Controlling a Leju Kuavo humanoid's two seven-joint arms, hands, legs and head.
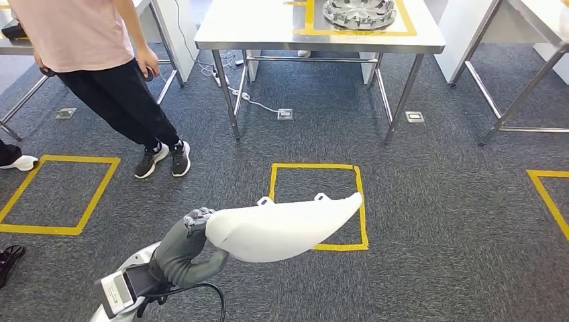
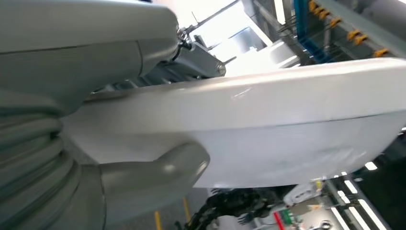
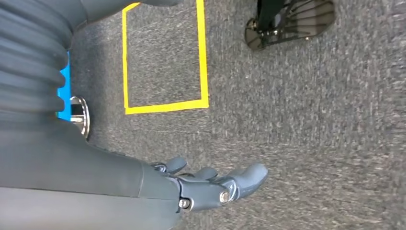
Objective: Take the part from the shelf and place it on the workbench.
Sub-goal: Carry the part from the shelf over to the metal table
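Left robot hand is clamped on one end of the white part; thumb under, fingers over the top edge, rest of the part sticking out unsupported over the carpet. Right robot hand hangs by the side, fingers loosely apart, holding nothing.

Part is in the air, well short of the worktop, which is ahead across the floor.

Risks from here:
- End grip on a long smooth shell: walking sway could lever it and rotate or slip it out of the hand. The left wrist view shows the thumb on glossy surface; can't tell how much finger wrap there is on the far side.
- Person stands just left of the path near the worktop; the protruding tip could swing toward them on a turn.
- Worktop already carries a grey round casting inside yellow tape; setting down too far right risks knocking it.
- Low approach could catch the tip on the worktop edge.
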